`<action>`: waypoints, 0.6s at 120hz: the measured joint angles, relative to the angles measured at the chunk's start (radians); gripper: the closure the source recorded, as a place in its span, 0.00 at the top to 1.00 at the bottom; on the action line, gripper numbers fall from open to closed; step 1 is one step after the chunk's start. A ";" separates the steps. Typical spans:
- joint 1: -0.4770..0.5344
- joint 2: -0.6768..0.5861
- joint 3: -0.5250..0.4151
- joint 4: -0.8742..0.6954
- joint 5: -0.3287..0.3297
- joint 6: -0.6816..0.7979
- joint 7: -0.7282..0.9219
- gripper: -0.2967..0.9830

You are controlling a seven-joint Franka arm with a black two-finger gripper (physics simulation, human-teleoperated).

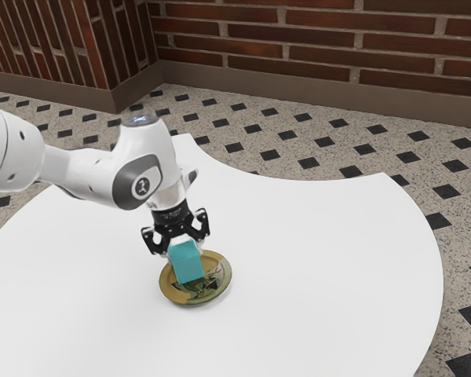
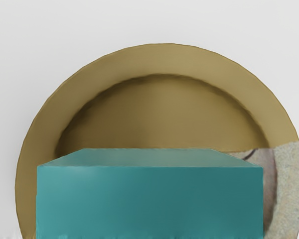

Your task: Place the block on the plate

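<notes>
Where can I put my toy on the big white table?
The white table is bare from the patterned gold plate to the table's edge at the exterior view's right. It's crowded above the plate, where the black two-finger gripper holds the teal block.

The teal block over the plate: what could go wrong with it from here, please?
I cannot tell whether the teal block in the hand touches the plate. If a gap remains, opening the hand could let the block drop and tip. If they touch, pushing lower might shift the plate. The plate's middle is sunken inside its rim, so a block released off-centre may lean on that rim.
</notes>
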 joint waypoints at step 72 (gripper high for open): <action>-0.003 -0.120 0.122 0.309 0.152 -0.293 0.257 0.76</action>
